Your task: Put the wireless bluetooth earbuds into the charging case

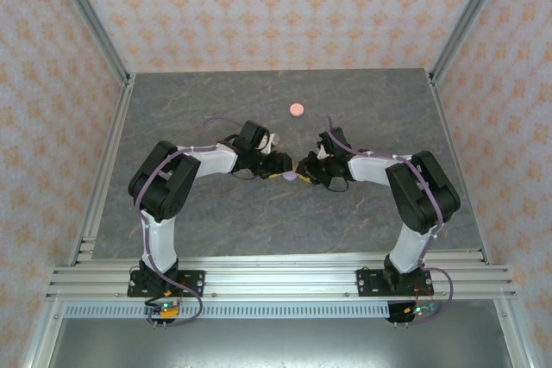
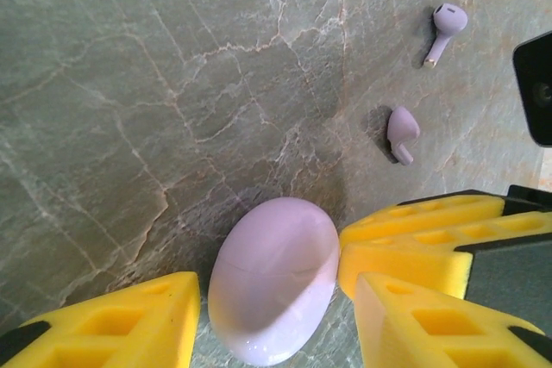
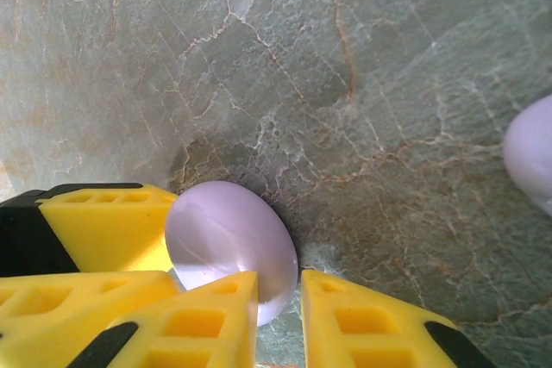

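Observation:
A closed lilac charging case point(image 2: 274, 286) sits tilted on the grey marble table, where the two arms meet point(image 1: 291, 176). My left gripper point(image 2: 276, 299) is open and straddles the case, with a thin gap at its left finger. My right gripper point(image 3: 280, 286) comes from the other side and is shut on the case's rim point(image 3: 228, 239); its fingers point(image 2: 414, 230) touch the case's right edge. Two lilac earbuds point(image 2: 446, 28) point(image 2: 401, 133) lie loose on the table beyond the case.
A round salmon-pink case point(image 1: 297, 109) lies farther back, near the table's middle. A blurred lilac rounded thing point(image 3: 533, 165) is at the right edge of the right wrist view. Patterned walls and metal posts enclose the table point(image 1: 216, 101).

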{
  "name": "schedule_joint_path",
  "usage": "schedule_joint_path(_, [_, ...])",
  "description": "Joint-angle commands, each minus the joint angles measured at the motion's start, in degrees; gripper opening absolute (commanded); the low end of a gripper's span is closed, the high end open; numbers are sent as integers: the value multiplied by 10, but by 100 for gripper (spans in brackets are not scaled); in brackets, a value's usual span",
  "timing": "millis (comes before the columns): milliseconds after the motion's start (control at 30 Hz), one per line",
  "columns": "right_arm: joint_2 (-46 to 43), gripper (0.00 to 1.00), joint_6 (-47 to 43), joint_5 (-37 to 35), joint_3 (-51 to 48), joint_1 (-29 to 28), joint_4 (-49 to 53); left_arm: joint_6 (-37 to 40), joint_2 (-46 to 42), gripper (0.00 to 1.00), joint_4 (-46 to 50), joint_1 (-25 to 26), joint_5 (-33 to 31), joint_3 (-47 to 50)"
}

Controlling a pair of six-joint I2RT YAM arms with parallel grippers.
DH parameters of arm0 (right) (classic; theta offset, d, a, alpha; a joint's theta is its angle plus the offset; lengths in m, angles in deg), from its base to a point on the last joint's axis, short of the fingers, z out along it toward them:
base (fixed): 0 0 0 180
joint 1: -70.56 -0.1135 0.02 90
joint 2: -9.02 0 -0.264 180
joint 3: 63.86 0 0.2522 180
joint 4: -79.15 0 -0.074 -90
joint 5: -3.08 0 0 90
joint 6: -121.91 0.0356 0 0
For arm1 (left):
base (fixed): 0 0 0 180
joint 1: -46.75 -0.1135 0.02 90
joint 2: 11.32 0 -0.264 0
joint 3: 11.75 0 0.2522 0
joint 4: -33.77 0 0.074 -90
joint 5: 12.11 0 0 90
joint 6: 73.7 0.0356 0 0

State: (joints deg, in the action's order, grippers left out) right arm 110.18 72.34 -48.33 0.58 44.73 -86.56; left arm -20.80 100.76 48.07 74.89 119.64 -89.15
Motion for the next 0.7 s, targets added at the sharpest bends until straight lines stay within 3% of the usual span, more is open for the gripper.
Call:
schedule_joint_path(0, [15,20,-10,-8,-4,2,4,-12,8,50,-23,6,18,8])
schedule_joint_path(367, [16,20,-12,-9,-1,2,7,-26,14,46,-49,7,28,19])
schedule_joint_path(667, [10,21,-11,-12,2,2,10,-32,9,34,-55,7,22,26])
